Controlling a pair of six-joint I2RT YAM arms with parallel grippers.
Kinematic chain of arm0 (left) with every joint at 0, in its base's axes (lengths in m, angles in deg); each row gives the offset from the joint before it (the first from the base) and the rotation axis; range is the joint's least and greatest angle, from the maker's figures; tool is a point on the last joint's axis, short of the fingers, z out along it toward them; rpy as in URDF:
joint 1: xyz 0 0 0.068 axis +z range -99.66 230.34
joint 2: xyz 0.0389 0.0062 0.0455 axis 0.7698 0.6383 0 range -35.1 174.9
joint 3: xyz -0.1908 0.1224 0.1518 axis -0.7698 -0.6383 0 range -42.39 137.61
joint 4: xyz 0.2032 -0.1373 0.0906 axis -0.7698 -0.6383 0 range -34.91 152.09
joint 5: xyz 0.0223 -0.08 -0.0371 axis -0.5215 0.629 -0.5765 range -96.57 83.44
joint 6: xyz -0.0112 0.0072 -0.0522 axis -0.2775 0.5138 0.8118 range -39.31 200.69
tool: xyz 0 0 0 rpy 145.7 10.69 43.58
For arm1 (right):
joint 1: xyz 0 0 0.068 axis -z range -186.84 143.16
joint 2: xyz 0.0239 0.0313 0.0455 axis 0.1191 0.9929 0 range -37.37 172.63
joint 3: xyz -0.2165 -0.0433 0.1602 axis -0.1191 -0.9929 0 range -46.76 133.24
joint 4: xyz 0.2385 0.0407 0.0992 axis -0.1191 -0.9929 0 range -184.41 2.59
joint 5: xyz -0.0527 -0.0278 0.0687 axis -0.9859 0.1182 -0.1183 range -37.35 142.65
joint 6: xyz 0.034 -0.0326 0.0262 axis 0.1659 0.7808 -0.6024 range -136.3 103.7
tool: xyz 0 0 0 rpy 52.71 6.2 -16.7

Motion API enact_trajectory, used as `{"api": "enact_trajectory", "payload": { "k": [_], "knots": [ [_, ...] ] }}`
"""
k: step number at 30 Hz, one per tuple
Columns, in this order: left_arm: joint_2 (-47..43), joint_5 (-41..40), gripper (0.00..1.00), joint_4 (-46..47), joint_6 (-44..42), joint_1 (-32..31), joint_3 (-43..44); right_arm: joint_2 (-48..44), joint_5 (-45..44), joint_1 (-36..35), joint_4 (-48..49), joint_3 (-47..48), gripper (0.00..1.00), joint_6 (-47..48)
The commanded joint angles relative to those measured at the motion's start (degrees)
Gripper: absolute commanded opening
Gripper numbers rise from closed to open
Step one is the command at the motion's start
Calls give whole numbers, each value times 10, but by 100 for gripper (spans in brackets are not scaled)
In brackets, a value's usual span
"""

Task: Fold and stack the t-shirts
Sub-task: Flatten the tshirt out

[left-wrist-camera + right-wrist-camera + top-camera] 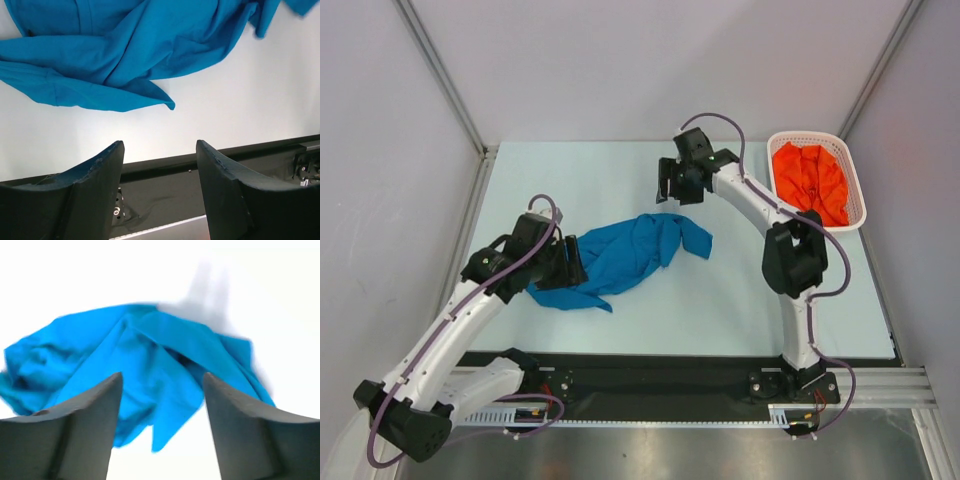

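Two shirts remain unfolded: the blue shirt [620, 258] lies crumpled on the table [720, 300], and the orange shirt [810, 180] sits in the basket [861, 200]. Our left gripper [160, 150] and right gripper [162, 382] gape empty. We judge spreading comes first, so next we pinch opposite edges.

Shirt [620, 258] lies on the table [720, 300]. Left gripper [570, 262] is well above the shirt's left part. Right gripper [670, 185] is behind the shirt, over toward its right end and clear of it. Basket [855, 200] stands well off to the shirt's right and farther back. Second shirt [810, 180] sits inside that basket.
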Motion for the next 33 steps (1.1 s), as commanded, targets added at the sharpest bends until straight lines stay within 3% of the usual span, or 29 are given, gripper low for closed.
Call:
{"api": "enact_trajectory", "payload": {
  "k": [1,4,6,11,12,15,22,25,26,28,33],
  "knots": [
    [2,-16,65,-5,-9,4,24,46,-2,0,-99,99,72,70],
    [7,-2,62,4,2,5,13,11,4,-3,-111,69,75,81],
    [6,22,56,12,9,4,0,-49,23,-8,-86,-28,74,82],
    [1,46,56,24,27,4,-19,-129,64,-17,3,-204,58,46],
    [1,49,56,26,28,4,-21,-140,77,-19,19,-252,59,41],
    [1,61,56,30,32,4,-25,-128,108,-26,70,-292,70,26],
    [-10,72,57,24,40,3,-31,-58,152,-22,150,-263,74,16],
    [-19,68,57,19,42,4,-32,-48,149,-21,135,-237,54,19],
    [-23,68,57,18,43,3,-32,-52,141,-20,133,-237,31,20],
    [-31,66,57,19,44,3,-38,-71,135,-18,110,-235,0,23],
    [-38,68,57,27,42,3,-48,-162,79,-25,-28,-204,0,34]
  ]
}}
